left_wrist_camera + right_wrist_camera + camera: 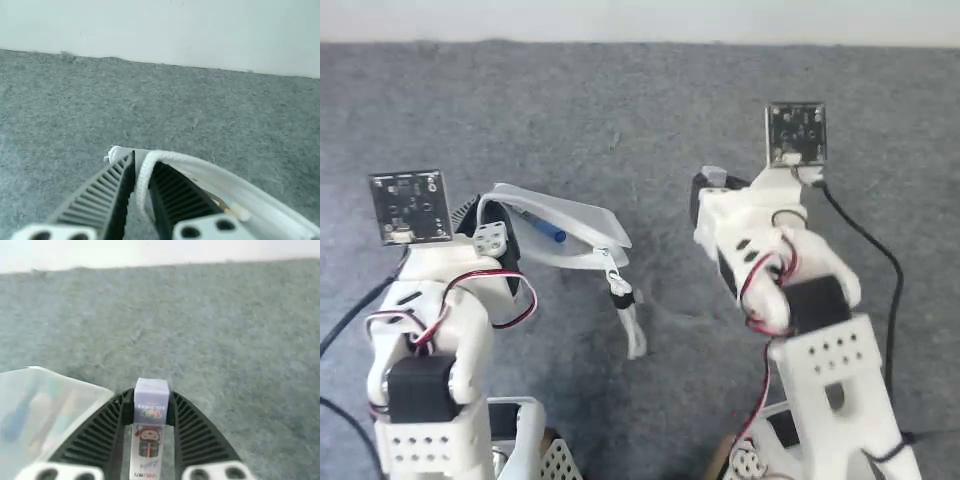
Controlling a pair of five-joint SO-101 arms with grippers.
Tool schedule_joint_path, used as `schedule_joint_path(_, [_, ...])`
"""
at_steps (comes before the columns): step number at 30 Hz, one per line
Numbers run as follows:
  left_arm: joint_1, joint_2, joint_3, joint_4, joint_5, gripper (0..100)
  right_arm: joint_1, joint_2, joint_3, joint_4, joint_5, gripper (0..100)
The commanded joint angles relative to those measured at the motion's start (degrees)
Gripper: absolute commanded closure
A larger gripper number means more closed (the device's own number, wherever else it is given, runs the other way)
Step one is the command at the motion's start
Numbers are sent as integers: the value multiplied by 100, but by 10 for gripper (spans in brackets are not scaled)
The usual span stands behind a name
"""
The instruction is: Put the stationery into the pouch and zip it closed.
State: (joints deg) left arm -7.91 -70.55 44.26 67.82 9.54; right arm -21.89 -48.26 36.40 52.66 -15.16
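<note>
Pouch (575, 228) of clear plastic sits on the grey mat (620, 110) in front of the left arm, lifted at one end where the left gripper (495, 226) holds it. Its long axis runs across the table from that gripper towards the right arm, dropping slightly toward the near edge at its free end. Inside lies a blue pen (548, 232), slanted along roughly the same line. At the pouch's free end the zip pull (618, 286) hangs down, and a pale strap (633, 332) trails from it over the mat toward the arms' bases.

In the left wrist view the left gripper (137, 161) is clamped on the pouch's white toothed zip edge (145, 172), which rises between the ribbed fingers, while the clear body of the pouch (240, 192) curves away beside them.

The right gripper (712, 192) stands apart from the pouch, to its right, with bare mat between them. It is closed on a small rectangular eraser (151, 420) in a printed sleeve; the eraser's long axis lies along the fingers and its pale end juts past the tips toward the far wall (640, 20). From the right wrist view the pouch (55, 405) shows beside the gripper (151, 397), with a blurred blue shape (20, 412) inside it.
</note>
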Motion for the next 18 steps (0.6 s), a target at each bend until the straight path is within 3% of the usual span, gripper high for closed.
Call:
schedule_joint_path(1, [-18,-211,-57,-158,-26,988,-321,-576,9,22,-35,991])
schedule_joint_path(18, [-18,-211,171,-387,-26,988,-1648,-2571,835,-145,-44,991])
